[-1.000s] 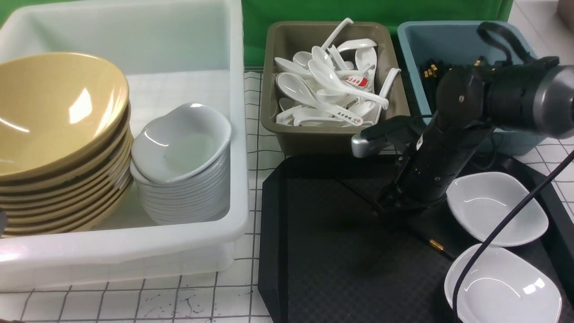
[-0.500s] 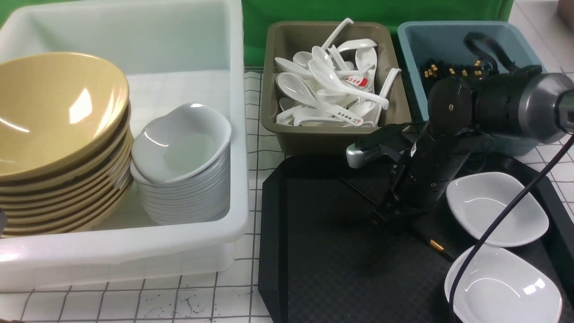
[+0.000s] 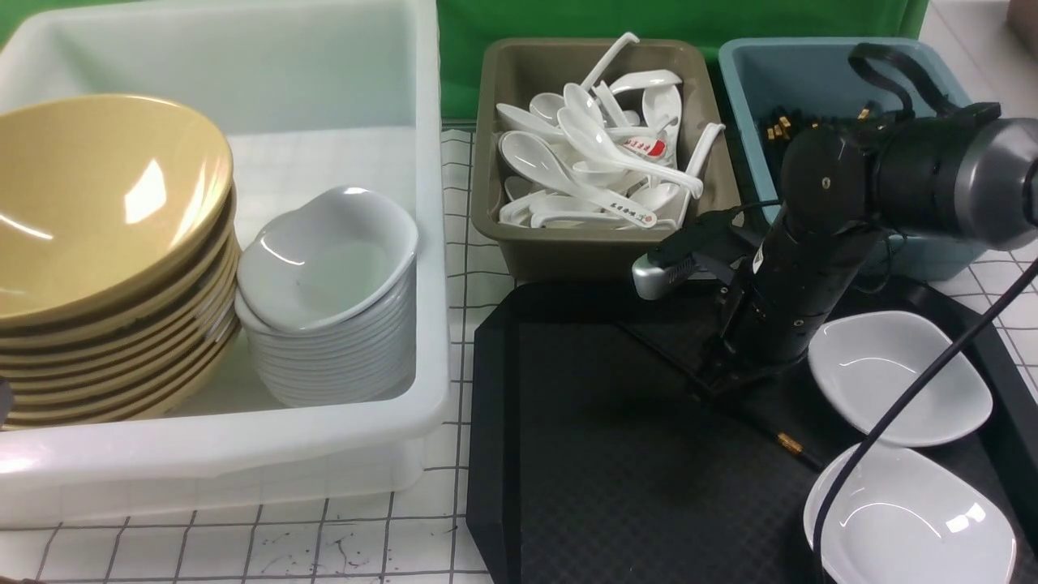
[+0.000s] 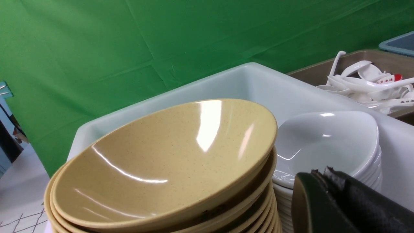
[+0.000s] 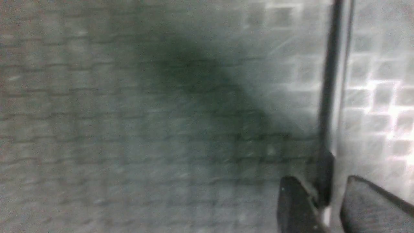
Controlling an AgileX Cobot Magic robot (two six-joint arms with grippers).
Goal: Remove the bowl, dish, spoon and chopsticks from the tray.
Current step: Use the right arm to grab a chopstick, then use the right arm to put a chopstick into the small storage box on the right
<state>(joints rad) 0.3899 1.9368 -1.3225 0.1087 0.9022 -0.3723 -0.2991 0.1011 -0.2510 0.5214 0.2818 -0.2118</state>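
Observation:
The black tray [image 3: 584, 454] holds two white dishes [image 3: 896, 377] [image 3: 908, 515] at its right and a black chopstick with a gold band [image 3: 785, 442] lying diagonally. My right gripper [image 3: 722, 377] is down at the tray over the chopstick. In the right wrist view the stick [image 5: 326, 81] runs between the parted fingers of the gripper [image 5: 320, 181], against one finger and apart from the other. My left gripper [image 4: 320, 173] is shut and empty beside the stacked yellow bowls [image 4: 168, 155]. No bowl or spoon shows on the tray.
The white bin [image 3: 243, 454] at left holds the yellow bowl stack [image 3: 97, 203] and a stack of white dishes [image 3: 324, 268]. An olive bin [image 3: 568, 251] of white spoons and a blue bin [image 3: 811, 49] of chopsticks stand behind the tray.
My right arm stayed low over the tray and shifted only slightly. The chopstick and the dishes have not moved.

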